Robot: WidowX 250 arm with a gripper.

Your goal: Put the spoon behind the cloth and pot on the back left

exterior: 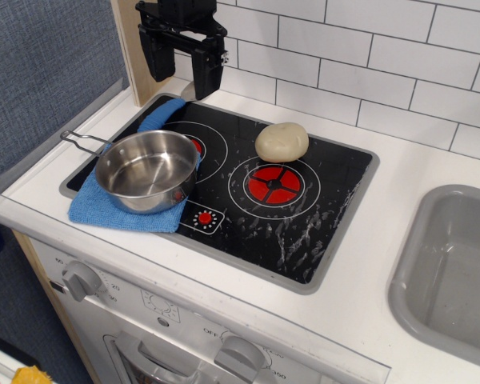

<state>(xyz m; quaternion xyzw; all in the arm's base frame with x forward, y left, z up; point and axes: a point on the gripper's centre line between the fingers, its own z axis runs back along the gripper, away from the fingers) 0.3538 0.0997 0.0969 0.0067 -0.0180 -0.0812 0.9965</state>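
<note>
The steel pot (146,170) sits on the light-blue cloth (104,210) at the front left of the stove, its wire handle pointing left. The spoon lies behind them at the back left. Its blue handle (170,110) shows on the hob edge, and its silver bowl is mostly hidden behind my right finger. My gripper (182,84) hangs open and empty just above the spoon's bowl end, in front of the tiled wall. It does not touch the pot or cloth.
A beige dough ball (282,142) lies on the black hob (304,216) behind the red burner. A wooden post (132,56) stands at the back left. A grey sink (456,272) is at the right. Knobs line the front panel.
</note>
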